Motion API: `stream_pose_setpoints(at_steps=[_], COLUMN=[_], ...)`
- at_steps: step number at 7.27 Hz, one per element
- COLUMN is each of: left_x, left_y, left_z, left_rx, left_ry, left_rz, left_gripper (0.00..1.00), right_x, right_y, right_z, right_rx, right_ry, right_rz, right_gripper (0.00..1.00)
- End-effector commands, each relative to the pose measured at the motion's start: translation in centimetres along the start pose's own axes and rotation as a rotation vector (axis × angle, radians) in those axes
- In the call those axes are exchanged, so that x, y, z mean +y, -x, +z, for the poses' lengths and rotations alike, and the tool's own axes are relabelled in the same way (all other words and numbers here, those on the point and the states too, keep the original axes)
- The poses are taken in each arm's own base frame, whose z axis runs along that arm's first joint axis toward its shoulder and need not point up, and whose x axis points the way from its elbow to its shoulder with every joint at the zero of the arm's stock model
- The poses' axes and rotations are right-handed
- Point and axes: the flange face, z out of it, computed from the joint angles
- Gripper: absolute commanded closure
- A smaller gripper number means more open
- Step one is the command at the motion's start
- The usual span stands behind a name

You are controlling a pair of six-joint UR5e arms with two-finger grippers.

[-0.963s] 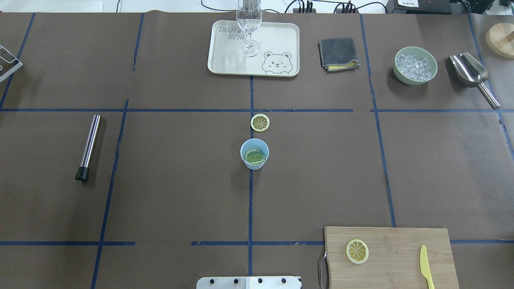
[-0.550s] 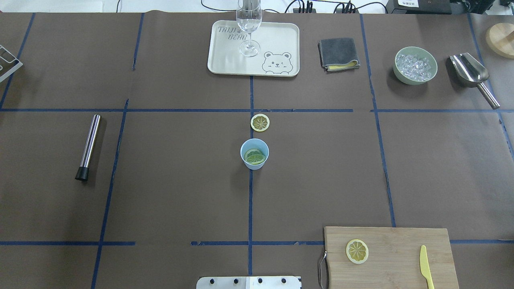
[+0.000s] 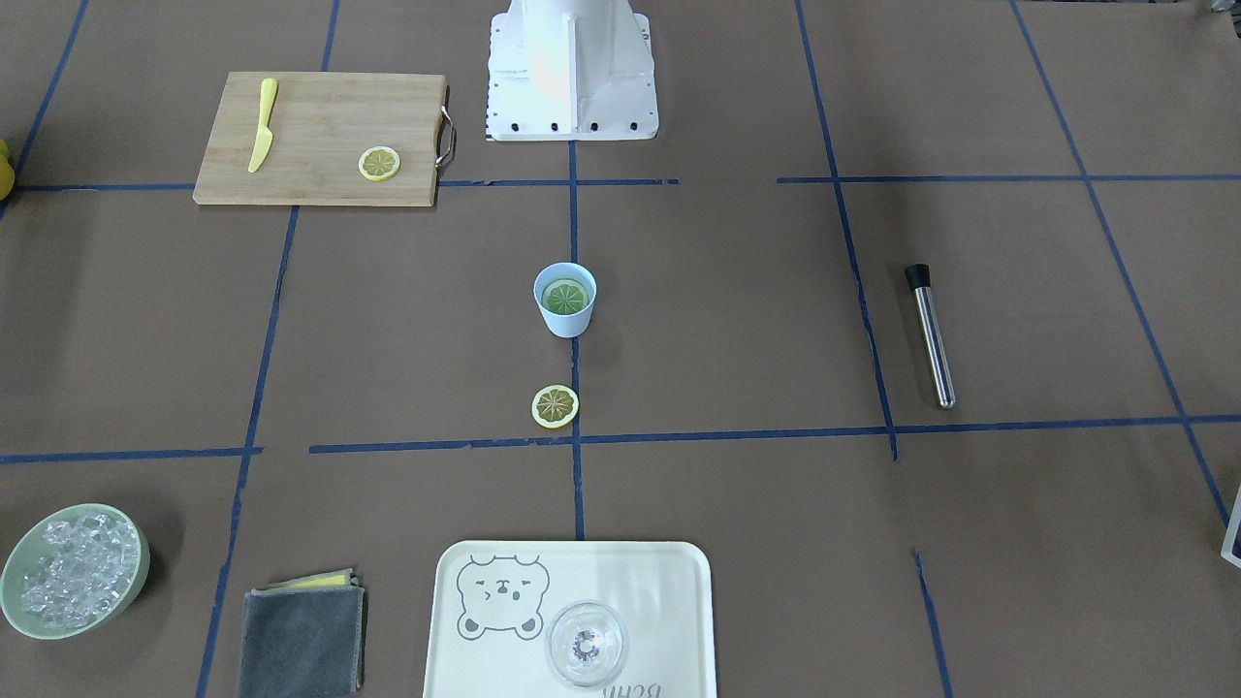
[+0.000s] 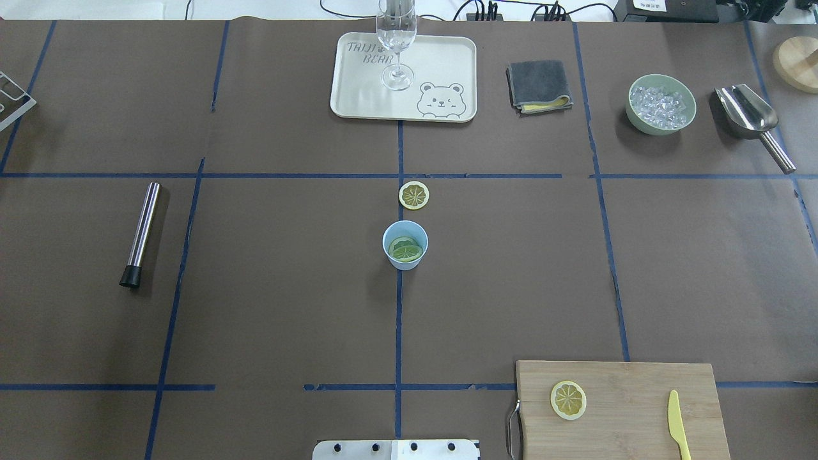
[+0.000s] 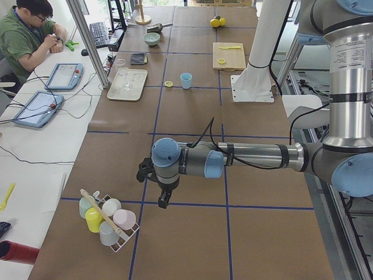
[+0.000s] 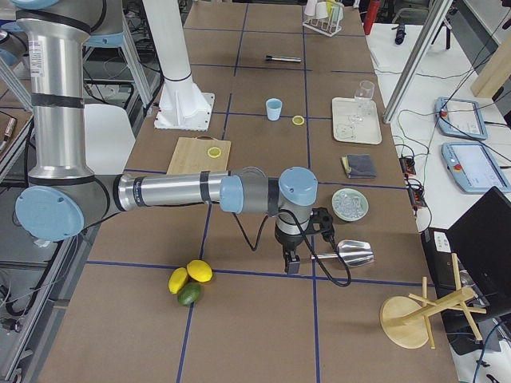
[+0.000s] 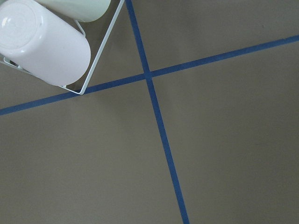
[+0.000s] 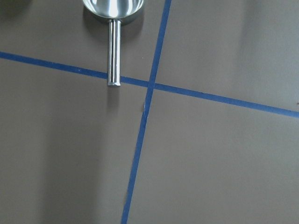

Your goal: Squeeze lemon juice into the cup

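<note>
From the front, the cup (image 3: 565, 322) stands upright at the middle of the table (image 3: 776, 320) on a blue tape line, with a lemon slice (image 3: 565, 296) lying inside it. A second slice (image 3: 556, 406) lies flat near it, apart from it, on the side away from my base. Overhead, a third slice (image 4: 568, 400) rests on the cutting board (image 4: 639, 383), apart from a yellow knife (image 4: 679, 425). From the left end, my left gripper (image 5: 164, 201) hangs above the table near a rack (image 5: 108, 219), well apart from the cup; I cannot tell whether its fingers are spread or together. From the right end, my right gripper (image 6: 291, 262) points down just beside a metal scoop (image 6: 347, 253), and I cannot read its fingers either. My left wrist camera sees a corner of the rack; my right wrist camera sees the scoop's handle reaching a tape line.
</note>
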Motion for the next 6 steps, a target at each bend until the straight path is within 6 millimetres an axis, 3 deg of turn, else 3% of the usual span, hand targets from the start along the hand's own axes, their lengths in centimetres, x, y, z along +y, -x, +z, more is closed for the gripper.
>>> stream_pose_setpoints(at_steps=[1, 6], left_x=[0.7, 0.4], left_y=[0.7, 0.2], left_z=[0.7, 0.1], left_rx=[-0.005, -0.007], left_ry=[0.016, 0.0], left_rz=[-0.014, 0.005], left_gripper=[0.0, 0.0], right_x=[2.7, 4.1], right_y=[0.9, 0.1], right_z=[-0.5, 0.8], right_rx=[-0.001, -0.008], right_ry=[-0.005, 0.024], right_rz=[-0.029, 0.003], right_gripper=[0.0, 0.0])
